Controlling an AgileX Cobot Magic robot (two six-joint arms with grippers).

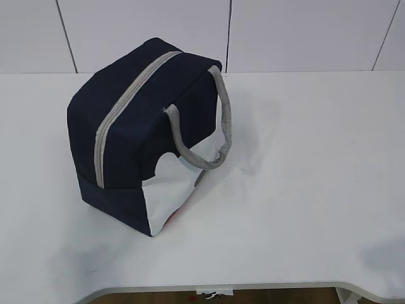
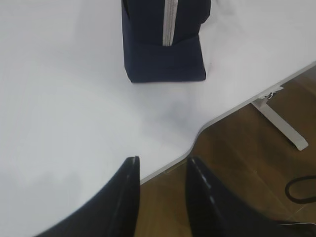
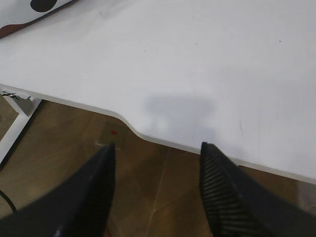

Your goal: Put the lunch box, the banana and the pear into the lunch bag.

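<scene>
The navy-blue lunch bag (image 1: 142, 130) stands on the white table left of centre, its grey zipper (image 1: 123, 107) closed along the top and a grey strap handle (image 1: 209, 136) hanging over its white front panel. The left wrist view shows the lunch bag (image 2: 163, 47) from one end, far ahead of my left gripper (image 2: 162, 165), which hangs open and empty over the table's front edge. My right gripper (image 3: 157, 148) is open and empty too, above the floor just off the table edge. The lunch box, the banana and the pear are out of view. Neither gripper shows in the exterior view.
The white table (image 1: 316, 164) has a curved cut-out along its front edge (image 3: 128, 126). Below it are a brown floor (image 3: 148, 187) and a white table leg (image 2: 281, 123). A white wall (image 1: 285, 31) stands behind the table.
</scene>
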